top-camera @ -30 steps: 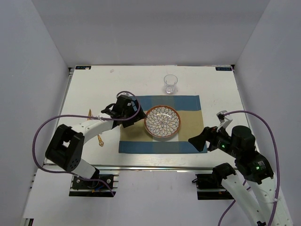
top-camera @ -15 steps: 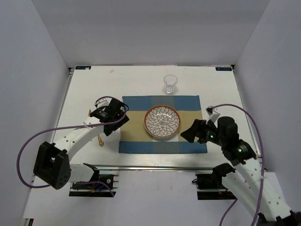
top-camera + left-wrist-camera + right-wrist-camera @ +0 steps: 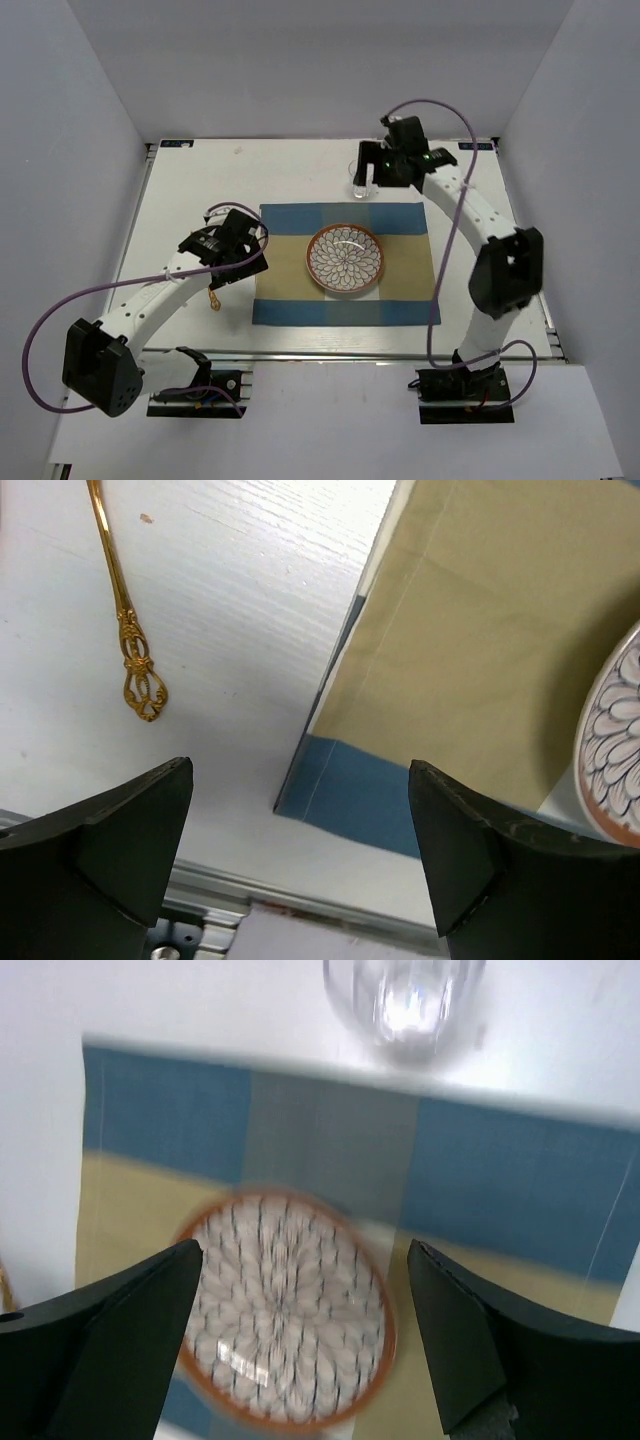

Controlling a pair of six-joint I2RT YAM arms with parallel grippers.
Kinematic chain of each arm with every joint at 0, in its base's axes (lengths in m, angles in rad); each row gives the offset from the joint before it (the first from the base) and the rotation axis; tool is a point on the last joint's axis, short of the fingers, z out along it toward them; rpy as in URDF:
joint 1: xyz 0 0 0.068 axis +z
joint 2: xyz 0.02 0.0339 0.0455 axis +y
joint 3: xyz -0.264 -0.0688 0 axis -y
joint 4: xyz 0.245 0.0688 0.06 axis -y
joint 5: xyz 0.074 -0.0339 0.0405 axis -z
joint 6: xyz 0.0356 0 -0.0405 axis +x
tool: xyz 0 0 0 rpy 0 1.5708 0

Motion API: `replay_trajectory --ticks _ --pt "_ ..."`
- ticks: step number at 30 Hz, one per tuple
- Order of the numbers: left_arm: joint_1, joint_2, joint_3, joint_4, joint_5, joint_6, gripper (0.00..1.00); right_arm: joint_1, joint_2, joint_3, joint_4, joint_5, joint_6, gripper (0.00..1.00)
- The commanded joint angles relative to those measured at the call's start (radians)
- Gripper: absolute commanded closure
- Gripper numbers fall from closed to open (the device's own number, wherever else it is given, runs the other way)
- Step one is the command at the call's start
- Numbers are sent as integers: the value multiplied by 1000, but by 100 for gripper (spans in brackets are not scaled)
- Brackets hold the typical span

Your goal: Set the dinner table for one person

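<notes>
A: Where's the dinner table (image 3: 180, 190)?
B: Mid-frame. It's white, faintly planked and metal-railed, under a woven blue-and-tan placemat (image 3: 400, 225) and a round, petal-patterned plate (image 3: 344, 259).
A: Grippers?
B: Left gripper (image 3: 300, 765) spread, empty, over the placemat's lower-left corner, near an ornate gold handle (image 3: 130, 650). Right gripper (image 3: 303, 1250) is the same, near the clear glass (image 3: 405, 1000), upper centre.

A blue-and-tan striped placemat (image 3: 405, 262) is laid flat, and a petal-patterned plate (image 3: 345, 259) with an orange rim is set on its middle. A clear glass (image 3: 405, 1000) is stood just beyond its far edge. A gold utensil (image 3: 134, 663) is laid left of it, apart.
</notes>
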Motion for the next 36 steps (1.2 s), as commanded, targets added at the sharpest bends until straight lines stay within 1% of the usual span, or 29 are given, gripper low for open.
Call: replay_trajectory --ticks 1,2,3,4,6,8,9,15,17,23,28,29,31,32,33,34,35,36 --pt "-6 -26 59 -45 44 139 2 2 194 296 -172 120 -137 11" --pt "-6 -23 62 -47 44 152 2 4 249 464 -205 126 -160 12" --pt "-15 -23 62 -45 48 172 2 7 350 541 -234 136 -178 14" --pt "-15 -22 59 -38 56 181 2 10 389 610 -271 136 -207 14" --pt "-15 -20 53 -9 98 208 2 12 459 704 -250 144 -265 14" --pt "-1 -19 47 16 154 244 2 13 463 671 -137 141 -308 14" --pt "-1 -22 47 16 166 244 2 16 466 648 -112 153 -316 15" --pt "-1 -52 19 51 188 262 2 24 498 616 -18 58 -339 23" --pt "-1 -48 21 54 192 262 2 42 521 611 -8 18 -371 23" --pt "-1 -54 16 62 194 262 2 55 610 643 -15 43 -364 24" --pt "-1 -72 -1 82 211 268 2 56 653 659 -1 67 -361 27" --pt "-1 -72 -4 93 218 273 2 61 661 663 2 78 -362 34" --pt "-1 -68 -7 96 237 278 2 65 665 663 5 92 -362 39" --pt "-1 -66 -7 93 237 278 2 68 665 663 6 106 -361 64" --pt "-1 -66 -4 93 234 278 2 67 662 660 5 109 -361 78" --pt "-1 -68 -7 91 232 276 2 70 647 662 6 124 -359 88" --pt "-1 -71 -10 96 232 278 2 73 636 656 11 174 -359 100" --pt "-1 -75 -11 97 237 276 2 81 620 637 14 204 -359 100"
